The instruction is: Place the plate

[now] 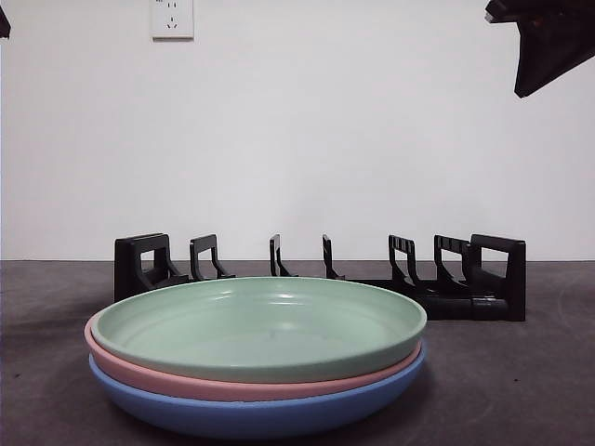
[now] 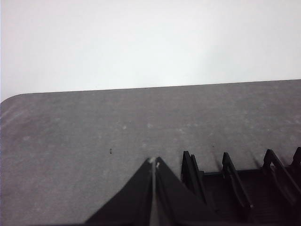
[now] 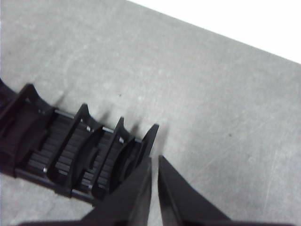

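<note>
Up high, both narrow-closed grippers, left and right, hang clear above the rack's ends.

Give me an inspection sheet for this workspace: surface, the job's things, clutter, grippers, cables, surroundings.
Surface: dark grey table, a few small specks in the left wrist view.
Job's things: three stacked plates, green plate on top, pink plate in the middle, blue plate at the bottom; black dish rack behind them, its slots hold nothing.
Clutter: nothing seen.
Grippers: left gripper above one end of the rack, jaws together, holding nothing; right gripper above the rack's other end, jaws nearly together, holding nothing. Neither is near the plates.
Cables: nothing seen.
Surroundings: plain white wall with a wall socket.
</note>
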Controlling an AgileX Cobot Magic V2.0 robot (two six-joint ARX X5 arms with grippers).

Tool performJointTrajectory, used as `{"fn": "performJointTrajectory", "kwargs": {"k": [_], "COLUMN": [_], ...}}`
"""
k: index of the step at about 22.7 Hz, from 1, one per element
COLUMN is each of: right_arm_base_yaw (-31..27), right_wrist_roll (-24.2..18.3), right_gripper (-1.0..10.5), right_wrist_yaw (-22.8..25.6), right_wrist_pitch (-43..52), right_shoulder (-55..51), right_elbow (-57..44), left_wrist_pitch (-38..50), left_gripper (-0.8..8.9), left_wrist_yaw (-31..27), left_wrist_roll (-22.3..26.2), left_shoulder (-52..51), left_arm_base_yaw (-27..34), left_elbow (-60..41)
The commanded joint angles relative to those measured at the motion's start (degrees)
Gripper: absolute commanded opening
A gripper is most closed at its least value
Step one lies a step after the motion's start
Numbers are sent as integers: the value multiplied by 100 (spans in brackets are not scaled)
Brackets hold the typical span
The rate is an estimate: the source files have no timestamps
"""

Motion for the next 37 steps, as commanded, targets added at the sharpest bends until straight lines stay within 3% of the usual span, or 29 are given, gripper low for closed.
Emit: {"fn": "performJointTrajectory", "kwargs": {"k": [1, 3, 6, 10, 13, 17, 20, 28, 29, 30, 31, 33, 37], "right_arm_base_yaw": [24, 24, 24, 24, 24, 24, 24, 31, 22, -31, -83, -190, -435], "right_wrist_roll": [63, 63, 63, 63, 63, 63, 63, 61, -168, -424, -413, -433, -691], "right_gripper": [21, 21, 21, 21, 21, 21, 21, 21, 22, 22, 21, 21, 21], "right_wrist_yaw": [2, 2, 0, 2, 0, -2, -2, -2, 122, 551, 758, 584, 431], "right_wrist_pitch": [136, 262, 361, 382, 385, 435, 492, 678, 715, 647, 455, 446, 1268], "right_shoulder": [46, 46, 46, 46, 46, 46, 46, 46, 44, -37, -186, -595, -1971], "right_elbow": [90, 90, 90, 90, 90, 90, 90, 90, 90, 87, 50, -223, -1659], "left_wrist_pitch": [4, 175, 876, 966, 949, 450, 664, 667, 669, 667, 669, 667, 667], "left_gripper": [8, 8, 8, 8, 8, 8, 8, 8, 8, 8, 8, 8, 8], "left_wrist_yaw": [7, 254, 1322, 1353, 1353, 1362, 1357, 1357, 1357, 1357, 1357, 1357, 1357], "left_wrist_roll": [374, 590, 920, 448, 424, 369, -11, -4, -4, -4, -4, -4, -4], "left_shoulder": [-162, -669, -1926, -3541, -4183, -4288, -4269, -4286, -4286, -4286, -4286, -4286, -4286], "left_arm_base_yaw": [-4, 138, 815, 1480, 1757, 2124, 2127, 2127, 2127, 2124, 2124, 2127, 2127], "left_elbow": [63, -326, -1740, -3362, -3943, -3934, -3934, -3930, -3930, -3930, -3930, -3930, -3930]}}
